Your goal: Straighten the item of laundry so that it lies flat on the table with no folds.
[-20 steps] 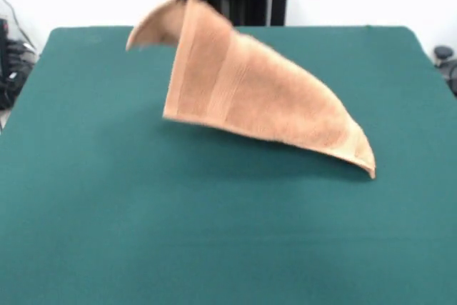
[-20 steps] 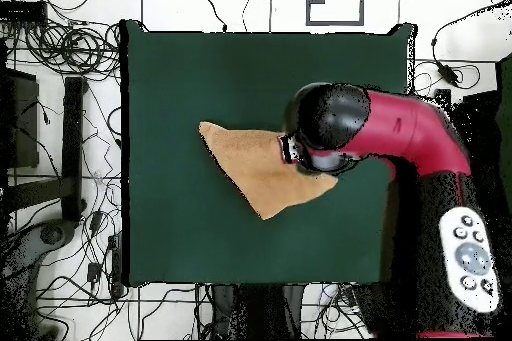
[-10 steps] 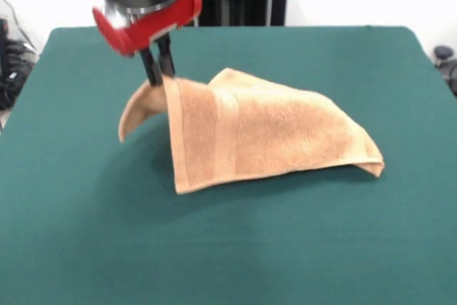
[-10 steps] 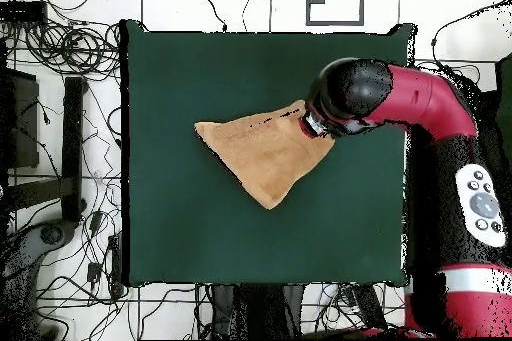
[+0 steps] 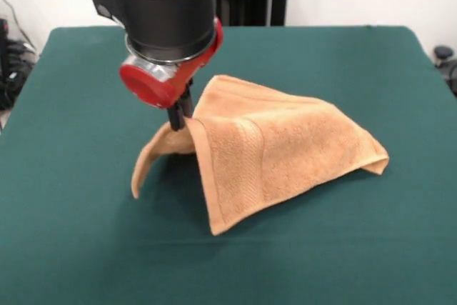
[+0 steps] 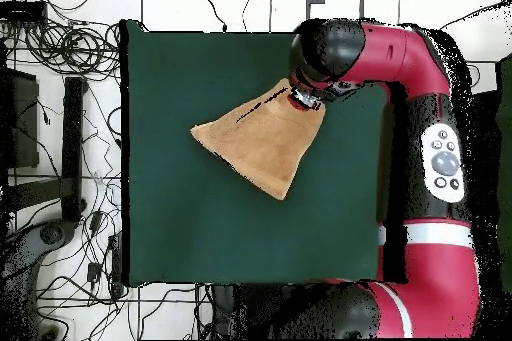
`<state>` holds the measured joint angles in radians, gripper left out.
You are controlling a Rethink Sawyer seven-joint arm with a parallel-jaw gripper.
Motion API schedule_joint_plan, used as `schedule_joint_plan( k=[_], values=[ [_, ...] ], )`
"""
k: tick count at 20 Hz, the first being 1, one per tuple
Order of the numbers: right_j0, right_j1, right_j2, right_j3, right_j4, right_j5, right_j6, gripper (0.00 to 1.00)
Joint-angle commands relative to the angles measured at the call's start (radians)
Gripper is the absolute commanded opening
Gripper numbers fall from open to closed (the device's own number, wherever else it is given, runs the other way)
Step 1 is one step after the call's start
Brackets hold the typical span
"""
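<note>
My gripper (image 5: 180,117) pinching towel (image 5: 285,148) corner, fingers clamped, holding it raised; far corners resting mid-table (image 5: 357,248).

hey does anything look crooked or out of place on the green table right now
Yes. The golden-tan terry towel is not flat: the red and black gripper pinches one corner up, so the cloth tents over the dark green felt table, with one flap hanging and the far corners skewed.
</note>
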<state>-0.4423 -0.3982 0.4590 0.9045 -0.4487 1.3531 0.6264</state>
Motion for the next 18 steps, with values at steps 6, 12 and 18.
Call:
schedule_joint_plan(
  k=[6, 12, 18],
  values=[
    [-0.037, -0.018, 0.153, 0.053, 0.041, -0.089, -0.237, 0.0],
    [-0.06, -0.047, 0.149, 0.184, 0.07, -0.165, -0.144, 0.0],
    [0.039, 0.121, 0.211, -0.188, 0.006, 0.088, -0.348, 0.0]
  ],
)
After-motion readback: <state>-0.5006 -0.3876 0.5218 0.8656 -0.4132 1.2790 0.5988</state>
